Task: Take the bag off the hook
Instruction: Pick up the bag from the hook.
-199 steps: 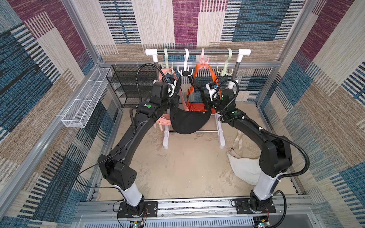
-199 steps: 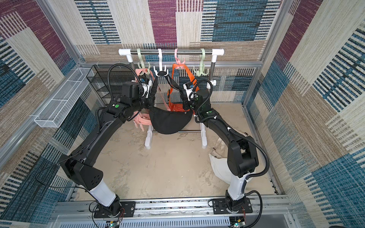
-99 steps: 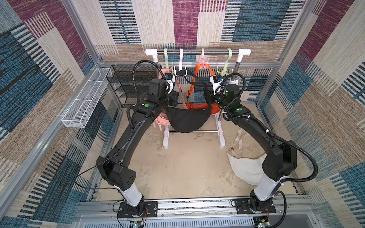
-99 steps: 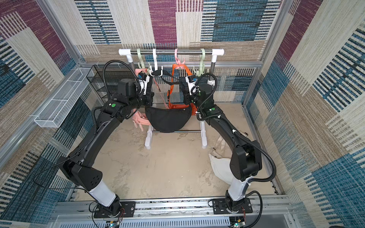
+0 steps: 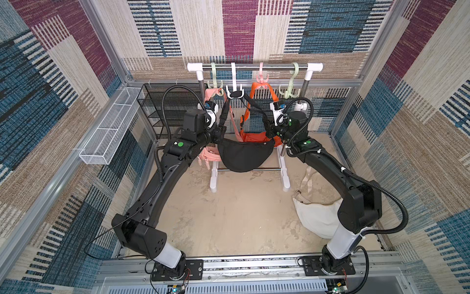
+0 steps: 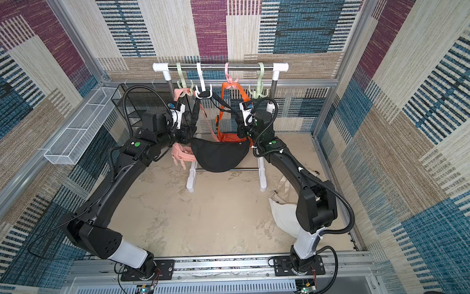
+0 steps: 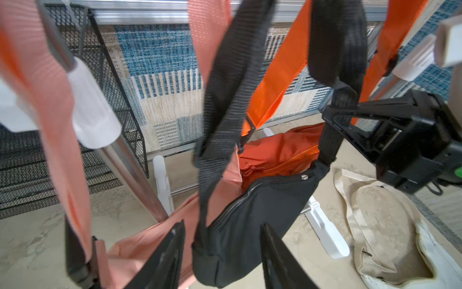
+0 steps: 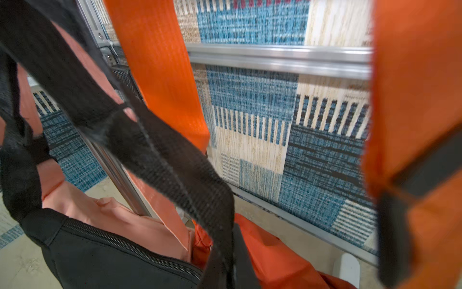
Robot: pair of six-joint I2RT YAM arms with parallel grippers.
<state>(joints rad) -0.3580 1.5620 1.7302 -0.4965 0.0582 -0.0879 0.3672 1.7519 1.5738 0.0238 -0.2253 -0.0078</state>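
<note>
In both top views the black bag [image 5: 244,155] [image 6: 218,155] hangs just above the middle of the frame. Its black strap [image 5: 250,104] is looped over the white hook [image 5: 234,87] on the rack's rail [image 5: 277,67].

My left pincer [image 5: 220,132] is at the bag's left end and my right pincer [image 5: 268,129] at its right end. In the left wrist view, my left pincer [image 7: 222,224] stands wide at the bottom of the frame. The bag's end is between its fingers [image 7: 172,250], not clamped. At the right of that frame, my right pincer [image 7: 333,115] is closed tight on the strap just above the bag.

An orange bag [image 5: 254,136] hangs behind the black one and a pink bag [image 5: 209,155] to its left. A cream bag [image 5: 315,216] lies on the floor at the lower right.
</note>
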